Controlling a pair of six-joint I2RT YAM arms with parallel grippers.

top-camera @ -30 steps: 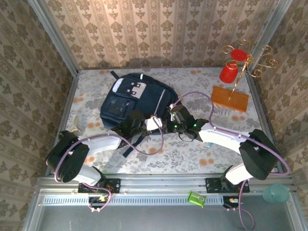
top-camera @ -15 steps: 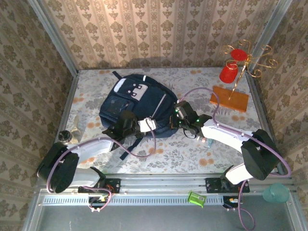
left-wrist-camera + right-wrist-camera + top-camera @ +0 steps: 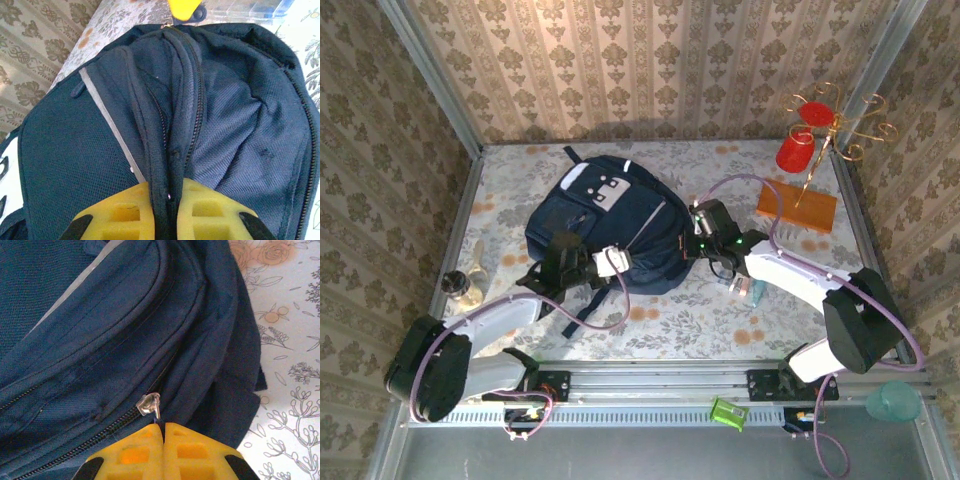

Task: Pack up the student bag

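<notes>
The student bag (image 3: 620, 225), a large dark navy backpack with white studded patches, lies flat in the middle of the table. My left gripper (image 3: 582, 262) is at its near left edge, shut on a fold of the bag's fabric beside the zip (image 3: 170, 200). My right gripper (image 3: 705, 232) is at the bag's right side, shut on the pull tab of the silver zip slider (image 3: 150, 404). In the left wrist view the bag (image 3: 225, 115) gapes a little along the open zip. In the right wrist view the zip teeth (image 3: 85, 442) run left of the slider.
A wooden block (image 3: 796, 205) and a gold wire stand with red cups (image 3: 810, 130) are at the back right. A small bottle-like object (image 3: 460, 285) lies at the left edge and a teal item (image 3: 756, 290) sits under the right arm. Wallpapered walls enclose the table.
The left arm has shifted slightly left and the right arm right and away from the camera, and the bag has stayed roughly where it was. The right gripper moved up along the bag's right side.
</notes>
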